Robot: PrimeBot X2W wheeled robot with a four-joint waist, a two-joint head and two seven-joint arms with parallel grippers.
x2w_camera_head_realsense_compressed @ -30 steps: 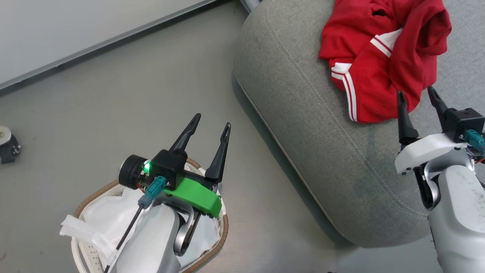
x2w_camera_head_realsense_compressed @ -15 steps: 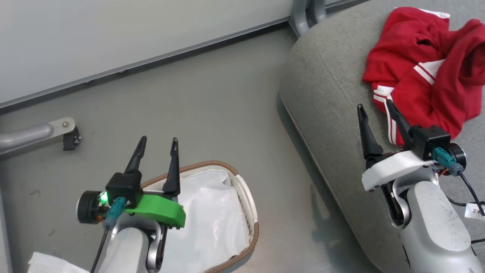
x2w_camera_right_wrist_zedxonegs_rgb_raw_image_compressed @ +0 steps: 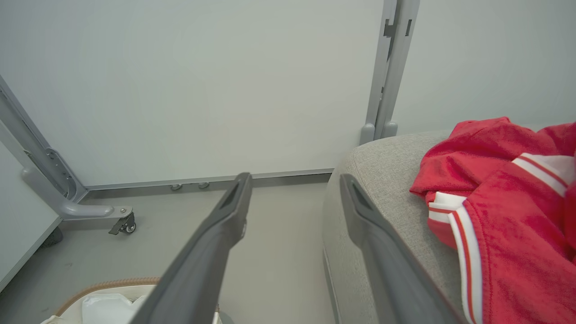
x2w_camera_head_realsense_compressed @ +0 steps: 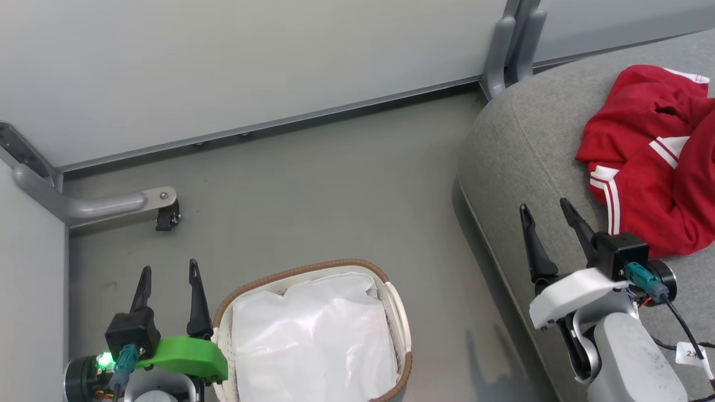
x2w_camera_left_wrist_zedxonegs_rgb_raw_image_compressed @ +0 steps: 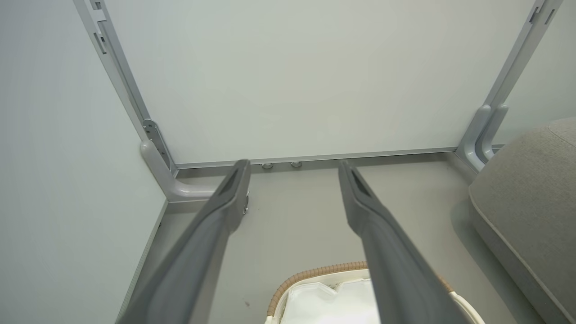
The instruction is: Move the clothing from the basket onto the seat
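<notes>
Head view: crumpled red clothing (x2w_camera_head_realsense_compressed: 642, 167) lies on the grey seat (x2w_camera_head_realsense_compressed: 519, 145), apart from the basket (x2w_camera_head_realsense_compressed: 313, 267).
Soft fabric with white stripe trim rests on the rounded, stitched cushion. The oval perforated basket, brown woven rim, holds a crinkled white liner (x2w_camera_head_realsense_compressed: 313, 335). The left pincer (x2w_camera_head_realsense_compressed: 169, 266) beside the basket and the right pincer (x2w_camera_head_realsense_compressed: 543, 204) over the seat's edge both stand open, empty. A cable tag (x2w_camera_head_realsense_compressed: 690, 353) carries unreadable writing.

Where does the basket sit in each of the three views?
Head view: basket at bottom centre.
Left wrist view: bottom centre, cut by the edge.
Right wrist view: bottom left corner.
Shared landmark: the grey seat, right of the basket in every view.
</notes>
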